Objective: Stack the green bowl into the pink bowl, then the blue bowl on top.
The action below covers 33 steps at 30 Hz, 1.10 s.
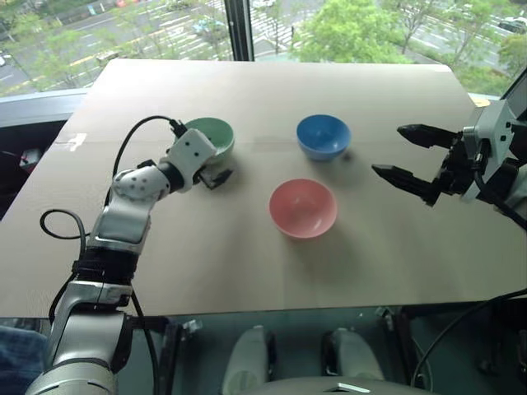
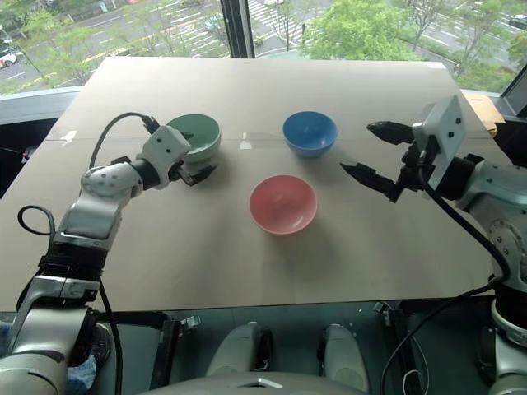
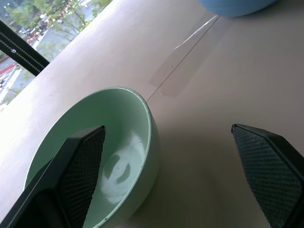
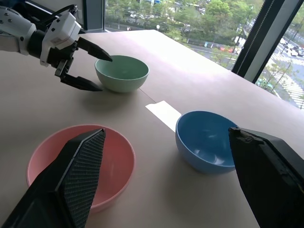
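Observation:
The green bowl (image 1: 212,132) sits at the back left of the tan table top (image 1: 198,247). The blue bowl (image 1: 324,136) stands to its right, and the pink bowl (image 1: 303,207) lies nearer, between the two. All three are upright and apart. My left gripper (image 1: 216,167) is open at the green bowl's near right side: one finger (image 3: 80,166) reaches over the rim (image 3: 148,124), the other (image 3: 268,166) hangs over the table outside it. Right of the pink and blue bowls, my right gripper (image 1: 389,150) hovers open above the table, holding nothing.
A strip of clear tape (image 2: 245,144) lies on the board between the green and blue bowls. Windows run behind the table's far edge (image 1: 272,62). A cardboard box (image 2: 482,107) sits past the right rear corner. Bare board spreads in front of the pink bowl.

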Tool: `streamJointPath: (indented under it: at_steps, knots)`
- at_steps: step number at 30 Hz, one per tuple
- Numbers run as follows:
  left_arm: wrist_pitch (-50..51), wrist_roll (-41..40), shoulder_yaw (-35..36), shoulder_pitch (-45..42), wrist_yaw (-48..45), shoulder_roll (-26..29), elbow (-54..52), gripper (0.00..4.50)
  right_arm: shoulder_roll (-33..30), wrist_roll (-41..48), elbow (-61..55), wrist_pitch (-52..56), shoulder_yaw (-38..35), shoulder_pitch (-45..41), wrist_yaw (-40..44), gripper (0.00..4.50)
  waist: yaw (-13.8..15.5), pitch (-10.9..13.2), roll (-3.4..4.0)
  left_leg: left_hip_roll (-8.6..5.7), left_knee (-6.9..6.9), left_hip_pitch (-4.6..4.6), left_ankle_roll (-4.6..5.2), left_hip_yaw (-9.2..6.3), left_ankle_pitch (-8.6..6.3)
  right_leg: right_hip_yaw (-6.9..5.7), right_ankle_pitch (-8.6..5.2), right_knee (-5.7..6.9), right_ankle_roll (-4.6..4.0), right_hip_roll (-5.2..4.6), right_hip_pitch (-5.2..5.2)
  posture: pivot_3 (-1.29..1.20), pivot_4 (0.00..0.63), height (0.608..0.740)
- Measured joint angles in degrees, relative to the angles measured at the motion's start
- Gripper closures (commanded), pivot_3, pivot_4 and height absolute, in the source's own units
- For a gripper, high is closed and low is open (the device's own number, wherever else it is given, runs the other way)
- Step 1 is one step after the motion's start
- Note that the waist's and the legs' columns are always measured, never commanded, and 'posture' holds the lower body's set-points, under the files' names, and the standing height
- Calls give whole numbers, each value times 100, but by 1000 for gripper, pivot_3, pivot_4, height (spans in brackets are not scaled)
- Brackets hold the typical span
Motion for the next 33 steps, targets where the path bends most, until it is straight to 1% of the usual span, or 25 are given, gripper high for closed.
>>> streamJointPath:
  at_steps: [3, 5, 8, 11, 13, 18, 19, 20, 24, 25, 27, 29, 30, 31, 33]
  knots:
    - [-341, 310, -205, -540, -47, -33, 827, 0, -67, 50, -79, -2, -81, 142, -134, 136, -5, 0, -2, -3, 0, -2, 1, -1, -1, 2, 1, 2, 1, -1, 1, 0, 150, 740]
    - [-403, 397, -243, -634, -48, -35, 1034, 0, -71, 79, -86, -2, -88, 172, -169, 136, -6, 0, -2, -3, 0, -5, 1, 0, -1, 1, 1, 2, 2, -1, 1, 0, 150, 740]
    - [-507, 757, -569, -1027, -203, -65, 1804, 0, -100, 160, -149, -1, -204, 341, -291, 136, -6, 1, -2, -3, -2, -10, 1, 8, -1, -6, 1, 4, 2, 1, -1, 0, 150, 740]
    - [-578, 991, -793, -1207, -448, -151, 2317, 0, -169, 227, -249, -2, -308, 426, -387, 136, -4, 1, -3, -2, -2, -12, 1, 9, -1, -7, 0, 2, 2, 1, 0, 0, 150, 740]
    - [-656, 1038, -834, -1256, -475, -176, 2431, 0, -177, 246, -260, -2, -319, 462, -420, 136, -3, 2, -5, -2, -1, -12, 1, 7, -1, -7, 0, 3, 2, 1, 0, 0, 150, 740]
    - [-1070, 1339, -955, -1666, -525, -297, 3123, 0, -235, 298, -270, -6, -320, 540, -536, 136, 2, 1, -5, -2, 12, -5, 2, 8, -1, -4, 0, 3, 2, -1, 1, 0, 150, 740]
    - [-1106, 1363, -959, -1697, -509, -311, 3184, 507, -237, 301, -270, -6, -320, 541, -547, 0, 2, 1, -5, -2, 13, -4, 2, 8, -1, -4, 0, 4, 2, -1, 2, 0, 150, 740]
    - [-1175, 1410, -983, -1793, -497, -368, 3366, 644, -257, 312, -270, -9, -320, 546, -554, 0, 3, 1, -5, -1, 19, -5, 2, 7, -1, -4, 0, 6, 2, -1, 3, 0, 150, 740]
    - [-1341, 1552, -1077, -1987, -484, -485, 3776, 2207, -298, 339, -270, -38, -320, 569, -560, 0, -8, 0, -7, 0, 32, -7, 4, -3, -2, 0, 2, 10, 5, 0, 3, 0, 150, 740]
    - [-1397, 1589, -1092, -2024, -478, -489, 3863, 2749, -306, 337, -270, -70, -317, 582, -560, 0, -9, 1, -7, 0, 32, -8, 4, -5, -2, 0, 2, 10, 5, 0, 3, 0, 150, 740]
    - [-1458, 1633, -1120, -2078, -464, -490, 4014, 3480, -339, 336, -269, -96, -314, 589, -560, 0, -9, 1, -7, 1, 31, -9, 5, -6, -2, -1, 2, 8, 5, 1, 2, 0, 150, 740]
    - [-1490, 1660, -1121, -2095, -448, -491, 4078, 3961, -345, 336, -269, -103, -313, 590, -562, 0, -9, 1, -7, 1, 31, -10, 6, -7, -3, -1, 2, 7, 5, 1, 1, 0, 150, 740]
    - [-1531, 1676, -1124, -2105, -439, -493, 4108, 4337, -347, 336, -269, -108, -310, 592, -562, 0, -9, 1, -7, 1, 31, -11, 7, -7, -4, -1, 2, 7, 5, 1, 1, 0, 150, 740]
    - [-1565, 1716, -1119, -2255, -407, -494, 4135, 4337, -358, 339, -268, -134, -297, 600, -560, 0, 1, 1, -9, 0, 31, -13, 8, -7, -4, -3, 2, 6, 5, 0, 2, 0, 150, 740]
    - [-1570, 1740, -1123, -2271, -421, -500, 4170, 4337, -360, 338, -266, -141, -291, 601, -560, 0, 1, 2, -9, -1, 32, -14, 10, -6, -5, -2, 2, 6, 5, -2, 2, 0, 150, 740]
